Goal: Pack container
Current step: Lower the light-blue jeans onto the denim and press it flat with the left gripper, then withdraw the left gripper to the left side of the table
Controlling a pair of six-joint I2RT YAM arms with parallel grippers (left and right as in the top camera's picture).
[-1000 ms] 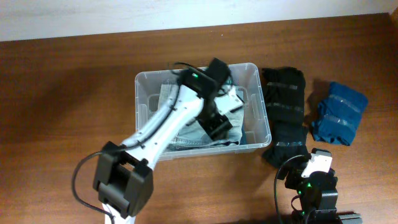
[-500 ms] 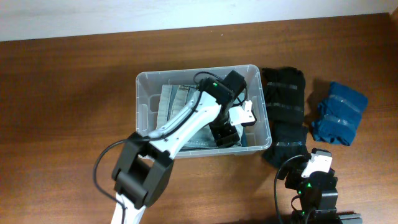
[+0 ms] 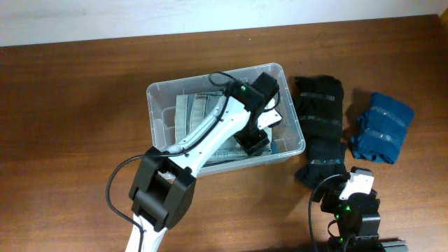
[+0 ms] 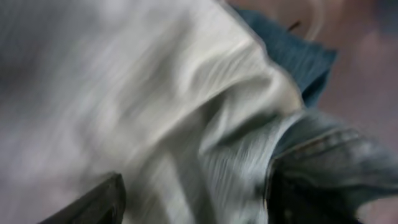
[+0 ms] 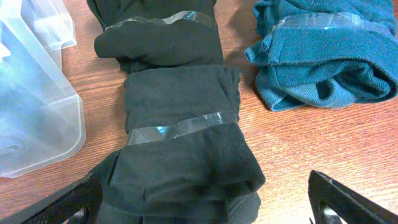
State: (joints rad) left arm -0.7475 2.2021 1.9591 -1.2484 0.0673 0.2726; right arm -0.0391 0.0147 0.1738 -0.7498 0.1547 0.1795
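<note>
Inside the container [image 3: 155, 94], at the end nearest the loose bundles, your left gripper [image 3: 253, 142] is down on a pale grey garment [image 3: 192, 112] that lies folded flat across the base. From the left wrist view its dark fingers [image 4: 106, 202] stand some way apart, with the grey cloth and a fold of denim [image 4: 323, 162] filling the gap. The picture is smeared, so you cannot tell whether they pinch the cloth or only rest on it. Judging by the pose, the arm reaches deep so that the clothing sits low and leaves room above for more. The container itself sits slightly skewed on the wooden table [image 3: 77, 112], near the middle of the overhead view. Just beside the container, on the side away from the left arm's base, lies a black bundle [image 3: 320, 122] bound with bands of clear tape [image 5: 180, 127]; the tape probably keeps the roll compact for packing. Further out from the container, past the black one, a blue bundle [image 3: 381, 126] is taped the same way. Your right gripper [image 5: 205, 193] hangs over the near end of the black bundle, jaws spread wide and holding nothing, which looks well placed to take it next. No brand or writing can be read anywhere: the tape is plain, and no label shows on the container, its base being covered by clothing.
</note>
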